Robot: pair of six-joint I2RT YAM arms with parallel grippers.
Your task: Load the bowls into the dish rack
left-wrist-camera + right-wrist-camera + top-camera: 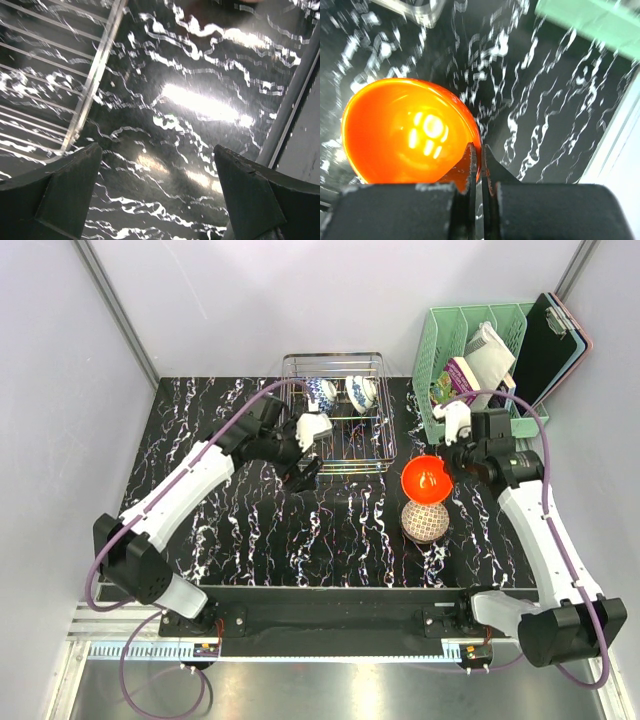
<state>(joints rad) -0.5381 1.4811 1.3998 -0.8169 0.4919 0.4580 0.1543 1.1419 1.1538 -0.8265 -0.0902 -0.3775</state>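
Note:
The wire dish rack [336, 445] stands at the back middle of the table, with two blue-and-white bowls [322, 392] [362, 390] on edge inside. My right gripper [447, 466] is shut on the right rim of the glossy orange-red bowl [423, 478], one finger inside and one outside [481, 150]; the bowl [405, 130] faces up. A net-patterned bowl [424, 521] sits on the table just in front of it. My left gripper [305, 468] is open and empty [157, 150] over bare table beside the rack's front left corner [95, 75]. No other net-patterned bowl shows.
A mint-green slotted organiser [440, 350] with books stands at the back right, its edge also in the right wrist view [590, 20]. A black clipboard [550, 345] leans against it. Grey walls close the back and sides.

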